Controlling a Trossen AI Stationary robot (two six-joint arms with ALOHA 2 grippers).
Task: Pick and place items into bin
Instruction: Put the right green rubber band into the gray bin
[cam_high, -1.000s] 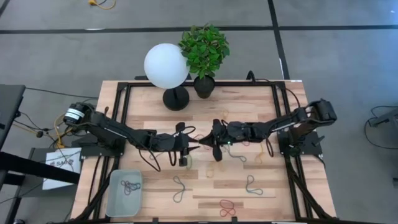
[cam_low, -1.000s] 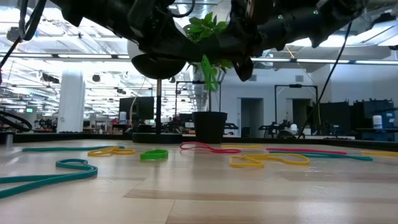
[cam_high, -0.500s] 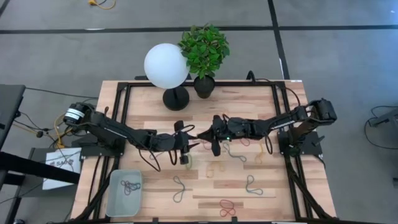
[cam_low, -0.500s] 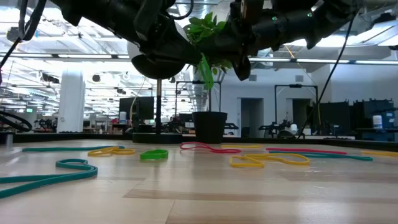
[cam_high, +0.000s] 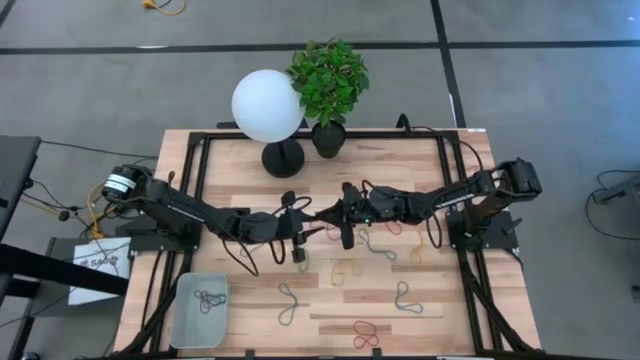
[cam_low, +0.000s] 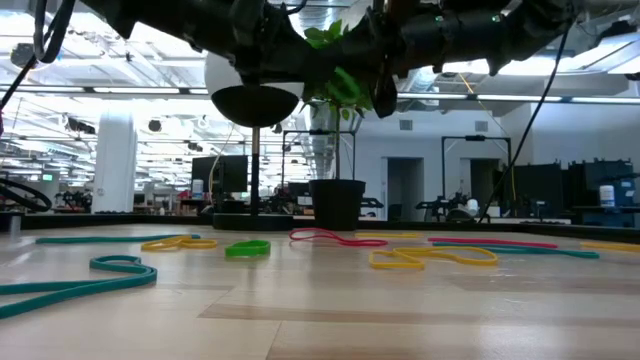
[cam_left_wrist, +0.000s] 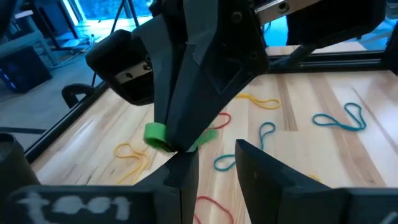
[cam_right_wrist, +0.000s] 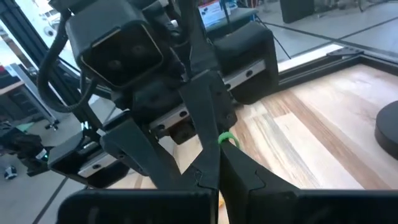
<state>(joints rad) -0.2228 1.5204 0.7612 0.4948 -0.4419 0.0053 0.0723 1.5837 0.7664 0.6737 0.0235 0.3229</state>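
the right gripper (cam_high: 322, 220) has slid in tip to tip with the left gripper (cam_high: 308, 229), still pinching a green band (cam_left_wrist: 163, 137) mid-air while left's fingers gape for a handoff, bin (cam_high: 184, 318) well off.

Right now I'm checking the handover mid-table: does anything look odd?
Yes: both grippers meet above the table on one green band. The right gripper pinches it, with the left gripper right beside it, instead of carrying it to the tray.
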